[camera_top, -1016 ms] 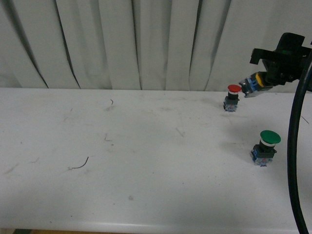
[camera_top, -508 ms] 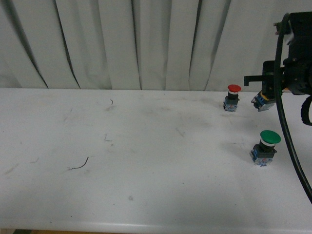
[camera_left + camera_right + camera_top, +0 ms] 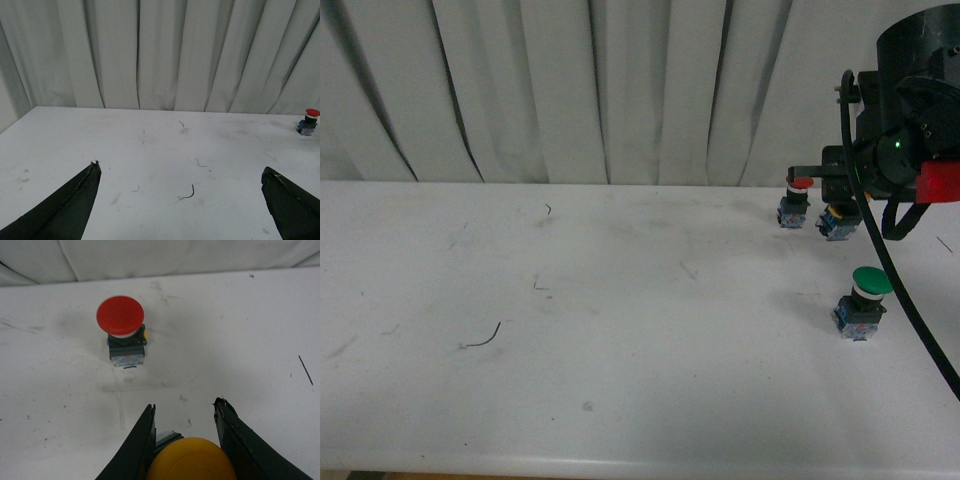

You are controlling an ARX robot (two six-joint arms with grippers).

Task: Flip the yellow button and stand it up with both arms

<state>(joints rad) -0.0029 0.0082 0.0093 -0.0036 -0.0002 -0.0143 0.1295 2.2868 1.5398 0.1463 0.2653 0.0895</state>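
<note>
**Front view:** R gripper [image 3: 838, 203] is at approx 2 o'clock of frame, clamped on the yellow button [image 3: 836, 224]. Vs 1 s ago it has come down and inward. The button was then tilted in the air at 2 o'clock of the red button [image 3: 798, 200]. Now it's low, just beside red at its 3 o'clock, blue base down. Can't tell if the base touches the table [image 3: 620, 330]. Green button [image 3: 866, 298] stands apart at 5 o'clock of yellow.

**L wrist view:** L gripper [image 3: 180, 169] is spread wide, empty, over bare table. Red shows far off at 2 o'clock; yellow isn't in shot.

**R wrist view:** fingers [image 3: 137, 450] pinch yellow's cap on both sides. Red stands beyond the tips at approx 11 o'clock.

**Read:** flip looks done and you're in the set-down step. Seat the base flat before letting go, and mind red close by. L arm is too far off to steady anything.
</note>
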